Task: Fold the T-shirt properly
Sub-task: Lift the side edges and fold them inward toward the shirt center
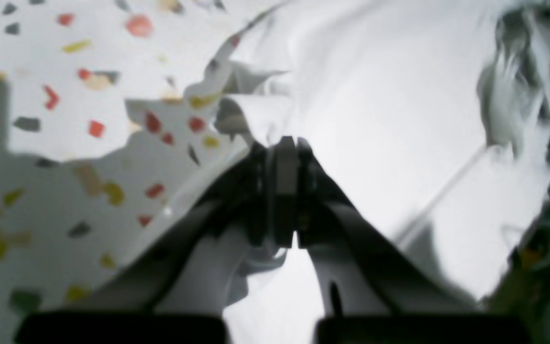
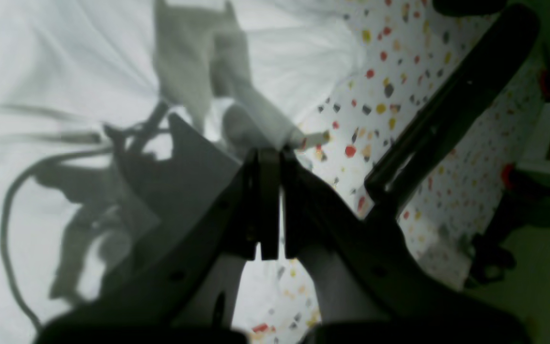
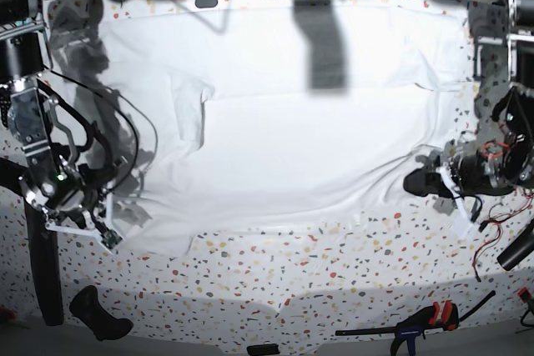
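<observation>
Right gripper [image 3: 107, 238] sits at the T-shirt [image 3: 292, 139]'s left lower corner, fingers together on its edge; the T-shirt lies spread across the speckled tabletop [image 3: 334, 281]; left gripper [image 3: 415, 182] pinches its right hem, fingers clamped.

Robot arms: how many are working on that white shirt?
2. The left end effector pinches the T-shirt at its edge on the base view's right; the right end effector on its left.

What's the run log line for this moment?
left gripper: shut on large white cloth T-shirt | right gripper: shut, grip unclear | T-shirt: spread on speckled table
</observation>
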Robot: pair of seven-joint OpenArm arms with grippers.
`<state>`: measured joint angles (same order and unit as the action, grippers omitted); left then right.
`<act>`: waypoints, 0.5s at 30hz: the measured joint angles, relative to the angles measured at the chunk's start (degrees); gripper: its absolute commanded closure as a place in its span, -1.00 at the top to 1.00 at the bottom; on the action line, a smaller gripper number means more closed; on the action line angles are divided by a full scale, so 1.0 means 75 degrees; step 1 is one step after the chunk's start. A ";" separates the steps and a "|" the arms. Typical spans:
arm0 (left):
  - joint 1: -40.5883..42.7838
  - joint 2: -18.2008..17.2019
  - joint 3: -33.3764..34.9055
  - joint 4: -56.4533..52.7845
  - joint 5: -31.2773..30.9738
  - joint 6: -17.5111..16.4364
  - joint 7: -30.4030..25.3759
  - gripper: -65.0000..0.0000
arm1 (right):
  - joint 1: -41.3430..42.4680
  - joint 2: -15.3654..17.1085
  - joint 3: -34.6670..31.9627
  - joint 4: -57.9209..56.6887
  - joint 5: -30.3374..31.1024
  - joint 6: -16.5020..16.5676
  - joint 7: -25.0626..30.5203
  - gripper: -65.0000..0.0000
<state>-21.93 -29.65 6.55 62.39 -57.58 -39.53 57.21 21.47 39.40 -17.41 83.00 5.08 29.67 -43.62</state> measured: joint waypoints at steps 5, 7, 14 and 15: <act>0.0723 -0.0125 -0.1052 0.1355 0.0224 0.0009 0.0000 -1.00 | -0.0192 0.0274 0.0035 0.0452 0.0000 -0.0026 -0.0201 -1.00; 0.1023 -0.0108 -0.1480 0.1789 0.0221 -0.0006 0.0003 -1.00 | -0.0245 0.0315 0.0099 0.0694 0.0015 -0.0009 -0.0254 -1.00; 0.1801 -0.0108 -0.2328 0.2425 0.0221 -0.0015 0.0484 -1.00 | -0.0539 0.0315 0.0221 0.1483 0.0082 -0.0035 -0.0600 -1.00; 0.1909 -0.0108 -0.2375 0.2430 0.0221 -0.0009 0.0554 -1.00 | -0.0632 0.0323 0.0224 0.1606 0.0073 -0.0035 -0.0627 -1.00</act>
<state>-7.62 -30.46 -11.27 80.62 -55.92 -39.59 61.36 16.73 41.82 -15.73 95.04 5.63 29.41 -48.31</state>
